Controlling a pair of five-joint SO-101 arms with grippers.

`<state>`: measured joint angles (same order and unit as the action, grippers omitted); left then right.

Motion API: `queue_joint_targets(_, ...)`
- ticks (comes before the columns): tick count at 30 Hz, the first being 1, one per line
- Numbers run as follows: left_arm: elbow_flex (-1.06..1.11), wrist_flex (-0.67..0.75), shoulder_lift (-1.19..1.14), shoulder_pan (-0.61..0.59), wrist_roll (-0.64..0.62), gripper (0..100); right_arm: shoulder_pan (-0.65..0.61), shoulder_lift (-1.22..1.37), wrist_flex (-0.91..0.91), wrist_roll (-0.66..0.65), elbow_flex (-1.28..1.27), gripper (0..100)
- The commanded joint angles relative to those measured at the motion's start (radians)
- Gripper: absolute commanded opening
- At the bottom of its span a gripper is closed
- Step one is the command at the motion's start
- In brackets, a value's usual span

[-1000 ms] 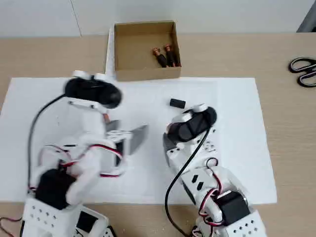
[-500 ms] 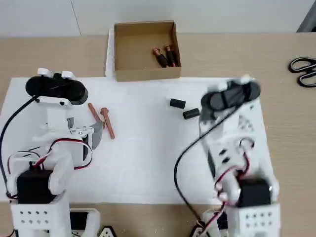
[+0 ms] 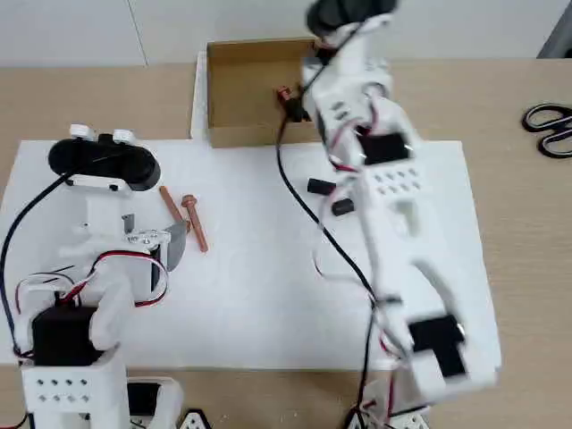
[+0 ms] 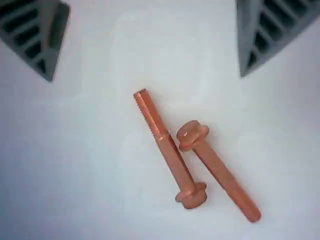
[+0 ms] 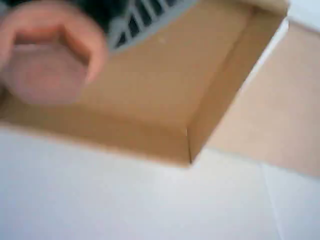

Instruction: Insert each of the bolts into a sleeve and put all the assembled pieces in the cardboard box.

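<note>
Wide open and empty at the left gripper (image 4: 150, 40), above two copper bolts (image 4: 169, 150) lying side by side on the white sheet (image 3: 268, 295). At the right gripper (image 3: 302, 89), over the cardboard box (image 3: 241, 89), grip impossible to tell. Two black sleeves (image 3: 322, 188) loose on the sheet

Left arm (image 3: 98, 268) folded near its base, left gripper (image 4: 144, 75) pointing down, fingers (image 4: 270, 30) spread wide, right arm (image 3: 393, 188) stretched far forward
</note>
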<state>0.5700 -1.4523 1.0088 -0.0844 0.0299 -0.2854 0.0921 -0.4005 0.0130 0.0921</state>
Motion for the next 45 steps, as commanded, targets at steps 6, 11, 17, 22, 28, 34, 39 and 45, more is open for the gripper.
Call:
queue_joint_targets(6,0.005,0.005,0.011,-0.008,0.008,23,-0.018,0.435,0.36,0.009,0.305,0.4)
queue_joint_targets(11,0.005,0.005,0.011,-0.008,0.008,23,-0.031,0.641,0.364,0.012,0.48,0.4)
queue_joint_targets(17,0.007,0.005,0.006,-0.008,0.008,23,-0.054,0.834,0.357,0.009,0.694,0.4)
queue_joint_targets(22,0.007,0.005,0.005,-0.006,0.008,23,-0.059,0.941,0.355,0.009,0.783,0.4)
queue_joint_targets(28,0.028,0.008,0.006,-0.006,0.008,23,-0.061,0.989,0.355,0.009,0.793,0.8)
queue_joint_targets(34,0.038,0.02,0.011,-0.006,0.008,23,-0.062,0.986,0.268,0.009,0.793,10.2)
queue_joint_targets(39,0.038,0.02,0.011,-0.006,0.008,23,-0.062,0.984,0.234,0.009,0.793,24.7)
queue_joint_targets(45,0.035,0.02,0.011,-0.006,0.008,23,-0.058,0.984,0.226,0.008,0.85,24.2)
